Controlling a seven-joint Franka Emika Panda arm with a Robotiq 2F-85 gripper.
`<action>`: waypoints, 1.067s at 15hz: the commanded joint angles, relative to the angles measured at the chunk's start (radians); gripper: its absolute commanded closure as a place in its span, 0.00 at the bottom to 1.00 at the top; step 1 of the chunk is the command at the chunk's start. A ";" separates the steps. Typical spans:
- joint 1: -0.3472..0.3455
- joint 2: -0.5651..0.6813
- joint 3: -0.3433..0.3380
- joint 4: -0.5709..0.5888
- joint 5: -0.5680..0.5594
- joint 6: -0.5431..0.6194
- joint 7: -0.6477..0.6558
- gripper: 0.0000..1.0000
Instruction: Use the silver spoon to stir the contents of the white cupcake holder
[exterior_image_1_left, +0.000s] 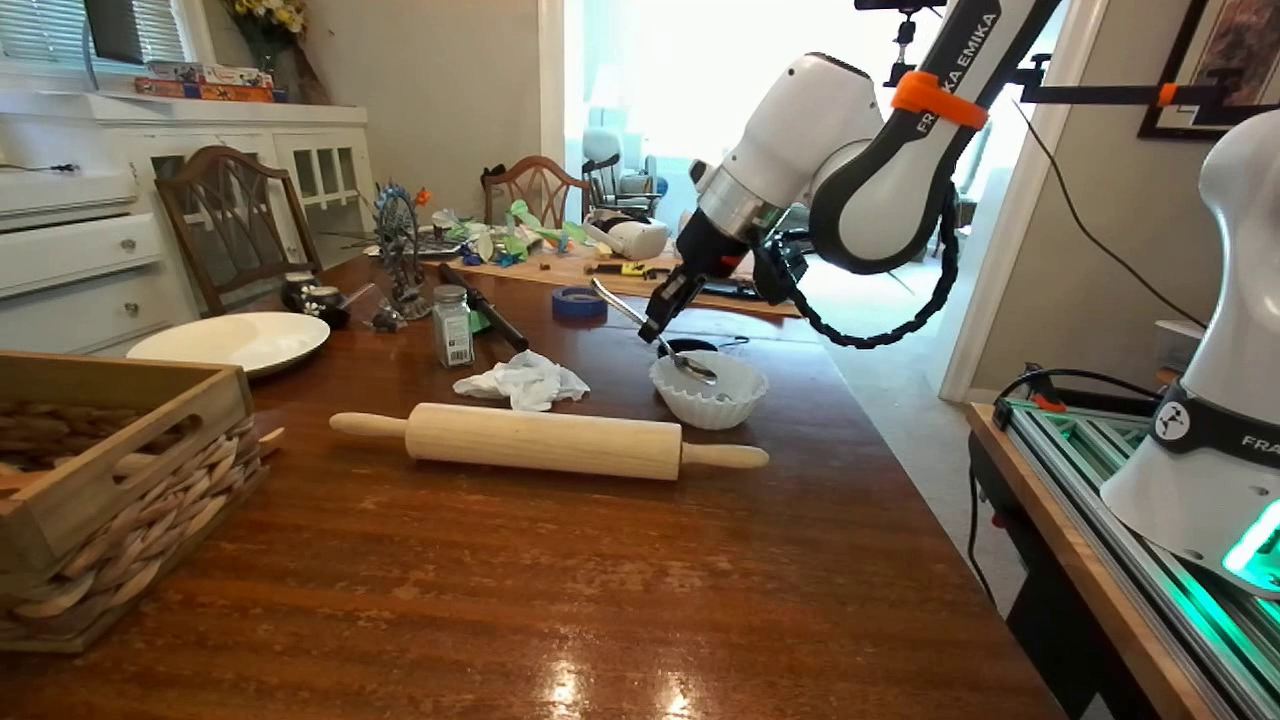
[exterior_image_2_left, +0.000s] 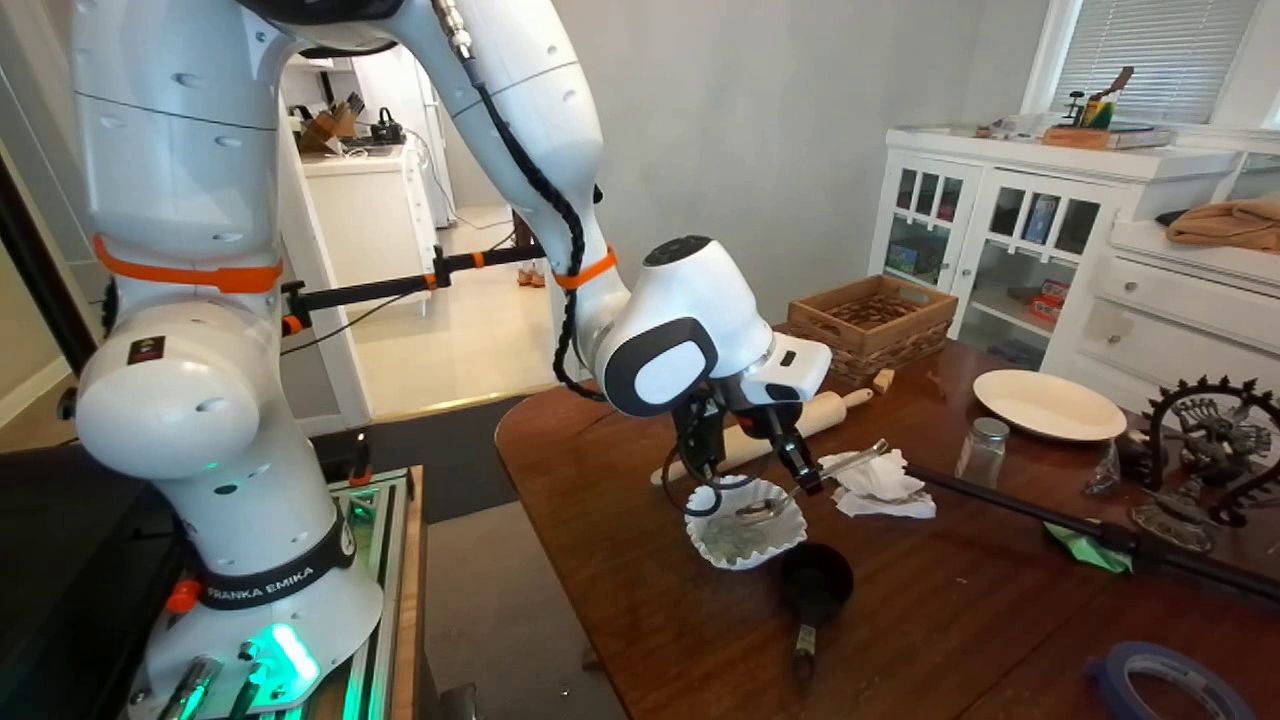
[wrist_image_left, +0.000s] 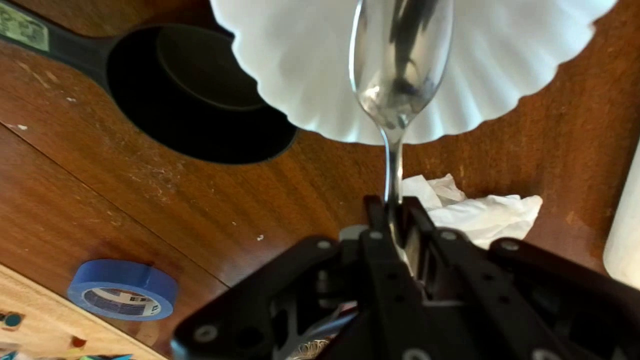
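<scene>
One silver spoon (wrist_image_left: 400, 75), jaws of the gripper (wrist_image_left: 392, 202) clenched on its thin handle partway along; free end pokes up and outward. Spoon's head sits inside the mouth of the white cupcake holder (exterior_image_1_left: 712, 405), which, in an exterior view, stands on the table (exterior_image_1_left: 560, 590) just beyond the right handle of the rolling pin (exterior_image_1_left: 545, 442). Whether it touches the contents, or what those are, I can't tell from here.

Best way to stir, I'd say: dip the head lower, then small slow circles, clear of the fluted wall. Holder looks light; a nudge would probably skid it, maybe into the dark cup (exterior_image_2_left: 815, 580) just beside it. Slim handle may twist in the grip, so push gently.

Arm (exterior_image_1_left: 800, 130) pose: stretched out from the base (exterior_image_2_left: 300, 595), raised high, then bent down over the table, wrist cocked, gripper slanting down and away from the base; spoon angles the opposite way, head toward the base.
</scene>
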 joint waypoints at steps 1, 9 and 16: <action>0.028 0.014 -0.048 -0.018 -0.001 0.047 -0.017 0.97; 0.154 0.109 -0.183 0.012 0.035 0.055 -0.016 0.97; 0.265 0.173 -0.264 0.048 0.041 0.047 0.000 0.97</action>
